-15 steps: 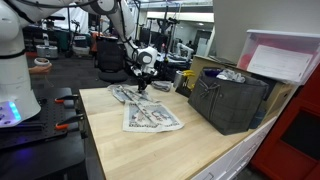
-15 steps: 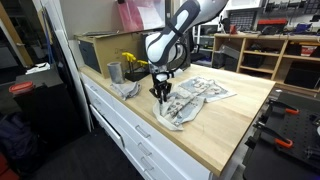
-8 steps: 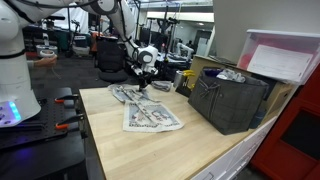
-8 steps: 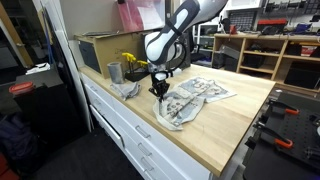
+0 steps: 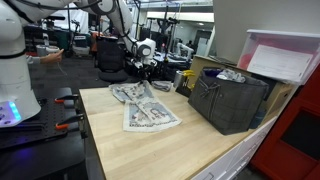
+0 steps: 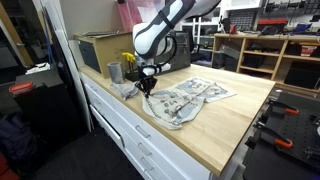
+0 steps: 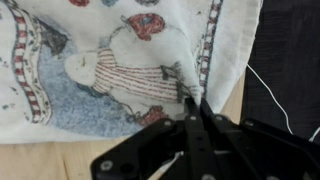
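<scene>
Gripper (image 7: 190,100) jaws pressed together, pinching a fold of cloth (image 7: 110,70) right at the tips, by its striped border. In wrist view the rest of the cloth spreads ahead of the jaws & off to one side. In an exterior view the cloth lies rumpled on the table (image 5: 140,150), mostly below & beside the jaws. Bin (image 5: 230,100) sits well apart from them.

The gripper (image 5: 146,68) hangs over the far edge of the table (image 5: 150,150), above the rumpled end of a printed cloth (image 5: 150,115). A dark fabric bin (image 5: 228,102) stands near the cloth, along the wall-side edge.
</scene>
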Available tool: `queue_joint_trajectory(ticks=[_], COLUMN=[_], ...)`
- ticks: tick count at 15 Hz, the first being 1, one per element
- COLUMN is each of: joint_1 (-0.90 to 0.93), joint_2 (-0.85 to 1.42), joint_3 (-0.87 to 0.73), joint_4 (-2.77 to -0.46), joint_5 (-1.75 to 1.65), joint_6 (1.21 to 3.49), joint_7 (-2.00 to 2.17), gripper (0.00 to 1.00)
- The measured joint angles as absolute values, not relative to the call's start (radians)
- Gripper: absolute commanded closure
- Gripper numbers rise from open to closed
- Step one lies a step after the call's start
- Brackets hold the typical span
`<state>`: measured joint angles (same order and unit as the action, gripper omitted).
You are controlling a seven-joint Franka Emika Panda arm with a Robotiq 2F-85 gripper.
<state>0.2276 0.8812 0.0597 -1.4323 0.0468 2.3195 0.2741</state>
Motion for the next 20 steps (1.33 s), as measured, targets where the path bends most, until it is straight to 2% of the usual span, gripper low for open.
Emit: queue_joint_trajectory(ticks=[8, 10, 20], joint_1=[0.258, 0.254, 0.242], joint_2=[0.880, 0.871, 0.657], joint_3=[0.026, 0.007, -0.013], joint_4=[-1.413, -1.455, -1.888], joint_5=[-0.005, -0.004, 0.099], joint_6=[2.323, 2.323, 2.308], joint_7=[0.279, 0.291, 0.499], gripper=[0.03, 0.00, 0.00])
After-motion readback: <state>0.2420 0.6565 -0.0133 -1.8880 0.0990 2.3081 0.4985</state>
